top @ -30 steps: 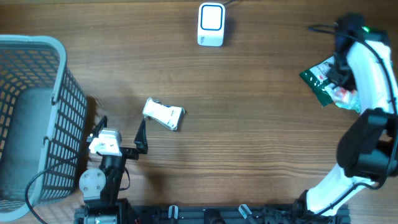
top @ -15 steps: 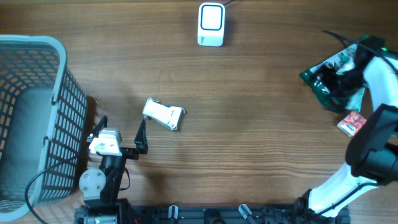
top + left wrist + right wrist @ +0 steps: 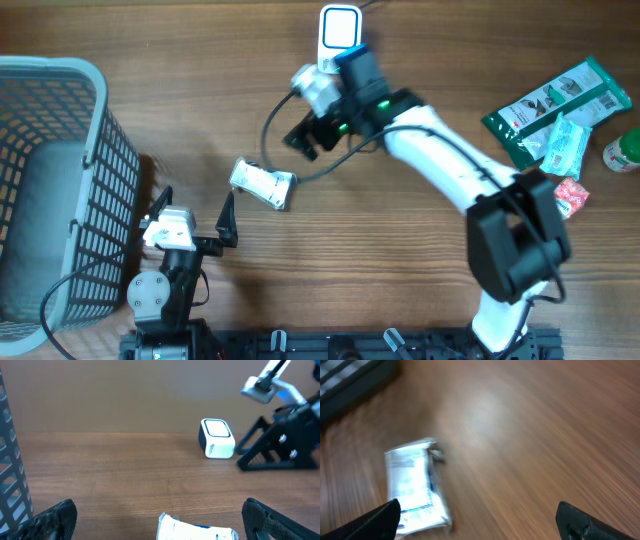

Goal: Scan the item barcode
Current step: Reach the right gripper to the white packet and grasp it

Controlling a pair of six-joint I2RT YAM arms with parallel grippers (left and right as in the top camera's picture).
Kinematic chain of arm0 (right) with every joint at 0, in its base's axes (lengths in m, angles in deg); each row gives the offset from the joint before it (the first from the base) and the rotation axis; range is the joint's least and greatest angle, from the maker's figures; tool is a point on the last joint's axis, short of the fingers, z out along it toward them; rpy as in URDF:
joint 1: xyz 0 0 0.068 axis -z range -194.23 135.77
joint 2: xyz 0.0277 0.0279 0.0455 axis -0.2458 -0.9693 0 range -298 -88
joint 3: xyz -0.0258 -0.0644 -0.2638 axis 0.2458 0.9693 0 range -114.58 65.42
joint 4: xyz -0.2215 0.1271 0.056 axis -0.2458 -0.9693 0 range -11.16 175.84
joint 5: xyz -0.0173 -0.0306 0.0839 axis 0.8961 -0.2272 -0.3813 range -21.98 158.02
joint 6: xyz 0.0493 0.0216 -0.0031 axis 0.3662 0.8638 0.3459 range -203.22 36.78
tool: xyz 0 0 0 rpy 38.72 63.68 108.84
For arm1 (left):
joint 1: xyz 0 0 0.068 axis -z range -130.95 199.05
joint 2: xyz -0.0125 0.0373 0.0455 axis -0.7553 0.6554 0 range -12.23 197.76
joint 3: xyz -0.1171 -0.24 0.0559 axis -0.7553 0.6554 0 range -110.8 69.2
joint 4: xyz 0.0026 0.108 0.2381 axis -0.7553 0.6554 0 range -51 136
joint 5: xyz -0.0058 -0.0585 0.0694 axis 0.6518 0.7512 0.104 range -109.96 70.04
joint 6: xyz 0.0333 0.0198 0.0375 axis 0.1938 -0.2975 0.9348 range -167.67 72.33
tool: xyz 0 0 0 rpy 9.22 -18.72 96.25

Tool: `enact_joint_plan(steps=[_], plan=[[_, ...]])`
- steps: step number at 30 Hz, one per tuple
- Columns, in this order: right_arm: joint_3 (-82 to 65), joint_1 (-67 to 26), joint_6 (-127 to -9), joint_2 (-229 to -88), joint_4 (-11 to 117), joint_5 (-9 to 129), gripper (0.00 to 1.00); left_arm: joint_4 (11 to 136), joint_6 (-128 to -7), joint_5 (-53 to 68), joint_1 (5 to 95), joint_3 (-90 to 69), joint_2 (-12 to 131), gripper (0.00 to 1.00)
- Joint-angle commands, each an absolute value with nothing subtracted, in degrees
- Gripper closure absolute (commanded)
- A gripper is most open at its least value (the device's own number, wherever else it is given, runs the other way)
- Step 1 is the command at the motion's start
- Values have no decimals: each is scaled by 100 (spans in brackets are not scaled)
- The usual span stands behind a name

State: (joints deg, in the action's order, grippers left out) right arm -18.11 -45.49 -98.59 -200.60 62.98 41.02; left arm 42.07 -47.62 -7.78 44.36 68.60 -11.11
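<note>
Between grey basket (image 3: 112, 170) and barcode scanner (image 3: 340, 40): going for the white packet (image 3: 264, 184).
At nine o'clock, grey basket parked, probably for scanned goods; at seven, left gripper (image 3: 195, 208) idle, fingers spread, facing the white packet just off centre toward nine. Up toward one o'clock from it, right gripper (image 3: 312, 135) hovering, jaws wide and empty, seemingly lined up for a pick ahead of the barcode scanner at twelve. Swung over within the last second from the snack pile (image 3: 555, 110) at three o'clock; white packet unmoved.
</note>
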Motion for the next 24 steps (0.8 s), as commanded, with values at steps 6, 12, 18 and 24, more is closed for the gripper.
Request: enact_joint_plan(steps=[6,12,18,24], plan=[[-1835,-5140,-11029,-20803,6827,3123,6,4227,-4816,-784,4390,6886,-1144,0],[-1835,-5144,-11151,-21308,6965,2898,21,4227,-4816,-784,4390,6886,-1144,0],[-1835,-5260,-10854,-21605,7470,3414,41,4227,-4816,-784,4390,6886,-1144,0],[-1835,-5526,-10703,-21767,7441,3604,60,4227,-4816,-784,4390,6886,-1144,0]])
